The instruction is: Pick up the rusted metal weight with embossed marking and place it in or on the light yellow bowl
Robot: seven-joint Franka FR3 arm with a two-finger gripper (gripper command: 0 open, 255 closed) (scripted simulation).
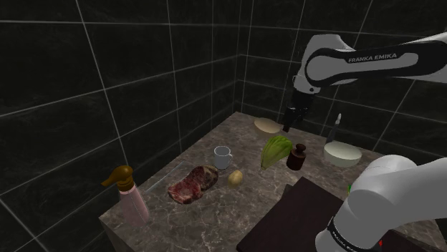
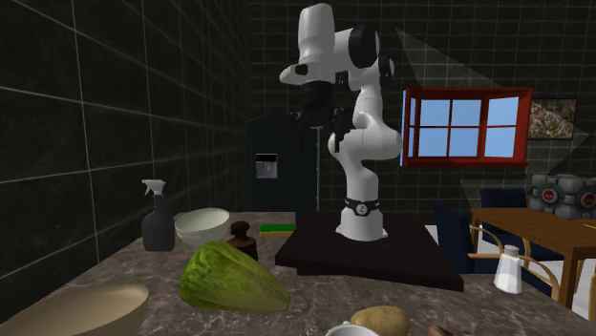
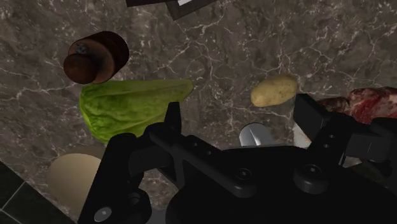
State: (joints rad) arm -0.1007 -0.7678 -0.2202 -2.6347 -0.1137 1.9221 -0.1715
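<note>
Your tool (image 3: 240, 121) hangs above the counter (image 1: 215, 215), fingers spread wide with nothing between them. Below it lies the lettuce (image 1: 276, 150). The rusty brown weight (image 1: 296, 156) stands upright just beside the lettuce, on the shoulder view's right. The pale yellow bowl (image 1: 267, 127) sits farther back, near the wall.

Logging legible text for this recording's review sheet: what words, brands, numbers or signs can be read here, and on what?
"FRANKA EMIKA": on the upper link of the white arm, shoulder view.
Pale lettering on the dark band of the arm's lower link: too small to read.
Small mark on the knob of the reddish-brown weight, wrist view: cannot be read.
Nothing else here carries readable text.
</note>
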